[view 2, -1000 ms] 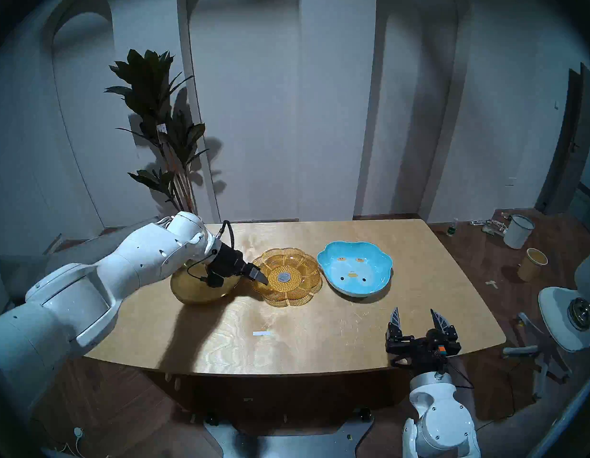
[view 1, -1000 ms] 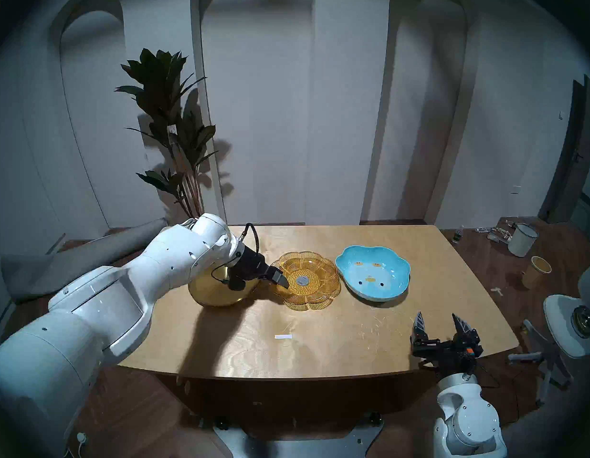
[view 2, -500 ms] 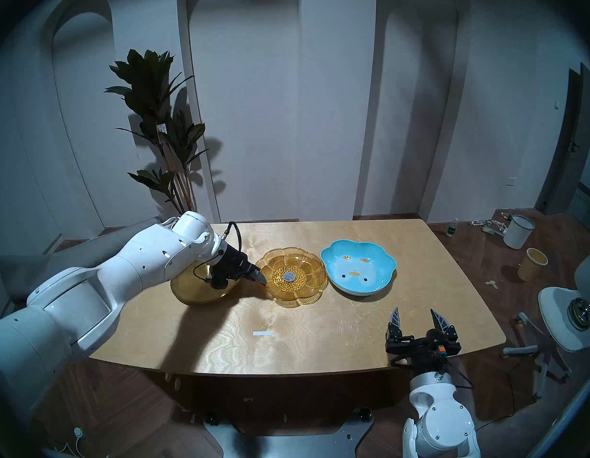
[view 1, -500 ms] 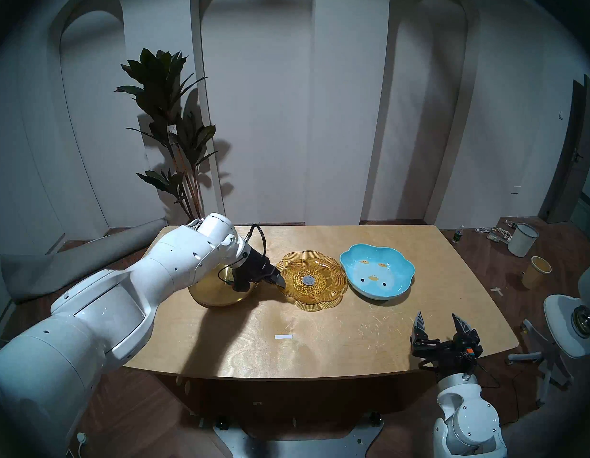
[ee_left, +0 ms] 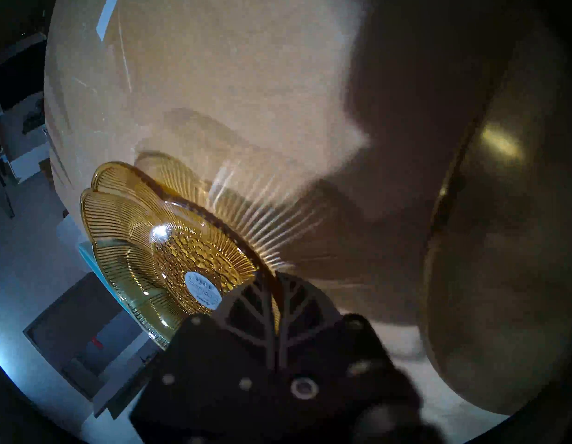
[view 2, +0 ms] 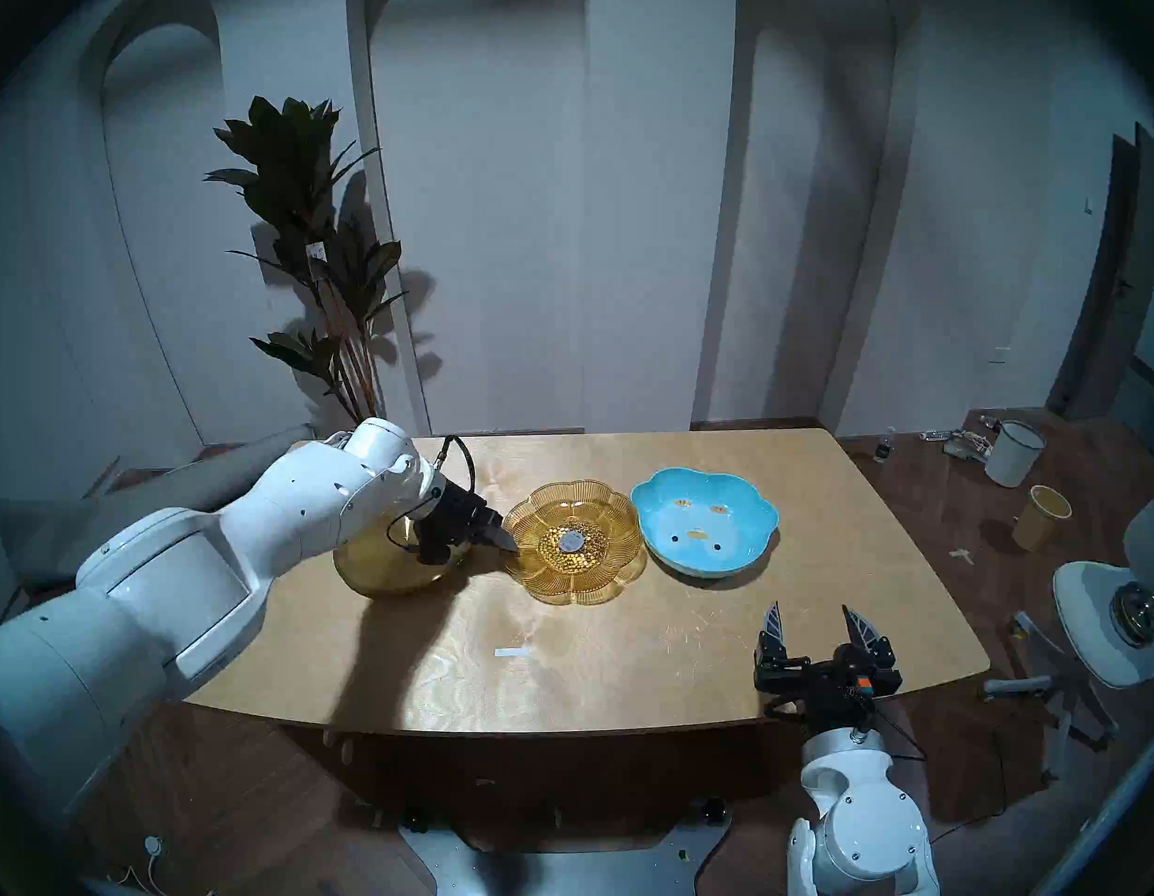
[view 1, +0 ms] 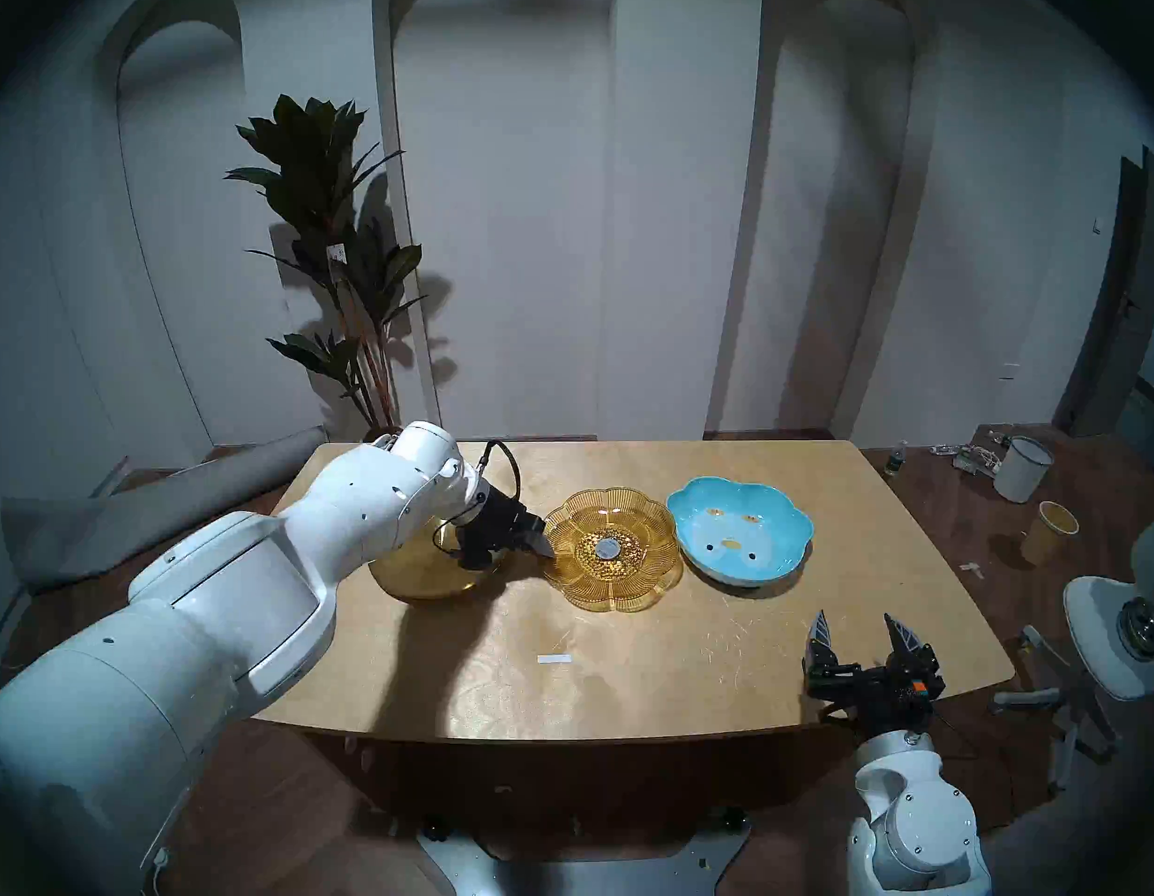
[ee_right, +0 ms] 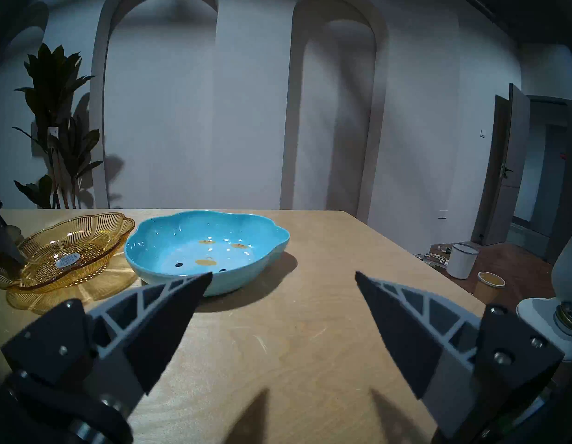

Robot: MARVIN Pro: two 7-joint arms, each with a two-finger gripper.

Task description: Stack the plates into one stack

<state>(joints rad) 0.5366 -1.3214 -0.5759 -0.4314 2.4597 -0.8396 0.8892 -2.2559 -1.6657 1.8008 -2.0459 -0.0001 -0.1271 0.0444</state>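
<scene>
An amber ribbed flower-shaped plate with a grey centre sticker sits mid-table. My left gripper is shut on its left rim. In the right wrist view the amber plate is tilted, with its right side off the wood. Under my left wrist lies the round gold metal plate, partly hidden. The light-blue lobed dish rests just right of the amber plate. At the table's near right corner my right gripper is open and empty.
The wooden table carries a small white strip near its front middle. A potted plant stands behind the far left corner. On the floor to the right are a white bucket, a paper cup and a chair.
My left gripper went from open to shut on the amber plate's left rim. The amber plate and the blue dish shifted slightly right. The right arm stayed still.
</scene>
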